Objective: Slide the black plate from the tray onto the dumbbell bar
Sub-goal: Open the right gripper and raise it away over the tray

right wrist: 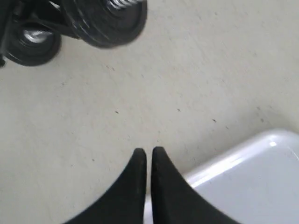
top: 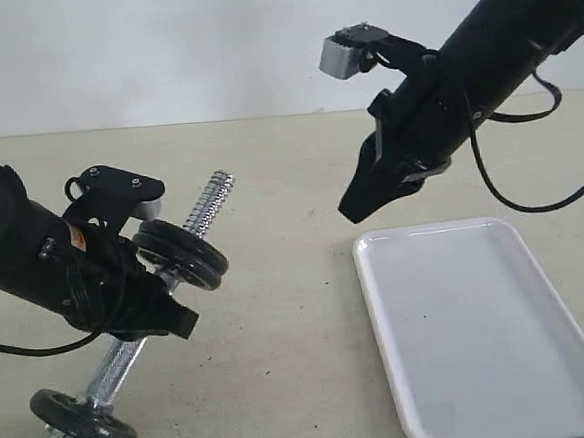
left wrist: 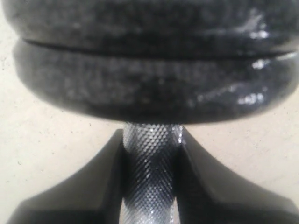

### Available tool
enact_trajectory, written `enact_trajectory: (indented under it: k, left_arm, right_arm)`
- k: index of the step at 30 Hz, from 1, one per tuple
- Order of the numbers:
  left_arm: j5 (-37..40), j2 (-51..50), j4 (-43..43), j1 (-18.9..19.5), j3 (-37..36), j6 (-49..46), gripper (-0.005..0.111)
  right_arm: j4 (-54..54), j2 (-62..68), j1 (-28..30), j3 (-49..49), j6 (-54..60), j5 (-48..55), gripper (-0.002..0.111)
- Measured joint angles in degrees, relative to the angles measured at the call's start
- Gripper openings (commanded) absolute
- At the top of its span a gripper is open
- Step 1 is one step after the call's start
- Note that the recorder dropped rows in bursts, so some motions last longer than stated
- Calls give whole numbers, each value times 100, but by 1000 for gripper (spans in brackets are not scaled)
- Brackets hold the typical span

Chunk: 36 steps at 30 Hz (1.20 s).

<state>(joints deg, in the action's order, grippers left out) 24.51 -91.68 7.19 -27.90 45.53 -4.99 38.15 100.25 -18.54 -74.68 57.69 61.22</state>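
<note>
My left gripper (top: 174, 317) is shut on the knurled middle of the dumbbell bar (top: 117, 362) and holds it tilted above the table. In the left wrist view its fingers (left wrist: 107, 177) clamp the bar (left wrist: 149, 177) just below two black discs. The black plate (top: 189, 248) sits on the bar pressed against a second disc, under the bare threaded end (top: 210, 200). Another black disc (top: 82, 419) sits at the bar's low end. The white tray (top: 481, 336) holds nothing. My right gripper (top: 357, 212) hangs shut and empty above the tray's far left corner (right wrist: 261, 186), its tips (right wrist: 148, 151) together.
The beige table (top: 298, 309) lies between the bar and the tray. The right arm's cable (top: 531, 202) loops above the tray's far edge. The right wrist view shows the paired discs (right wrist: 105, 21) and the low-end disc (right wrist: 32, 44) across the table.
</note>
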Motion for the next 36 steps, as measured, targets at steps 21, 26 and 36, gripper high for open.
enact_trajectory:
  k: [21,26,36]
  left_arm:
    - [0,0,0,0,0,2414,4]
    - [0,0,0,0,0,2627,4]
    - [-10,0,0,0,0,3028,4]
  right_arm:
    - [-2281,-508,-84,0,-2634,415,0]
    - [-2799,-508,-84,0,-3134,445,0]
    - [-2790,-508,-135,59,-3205,509,0]
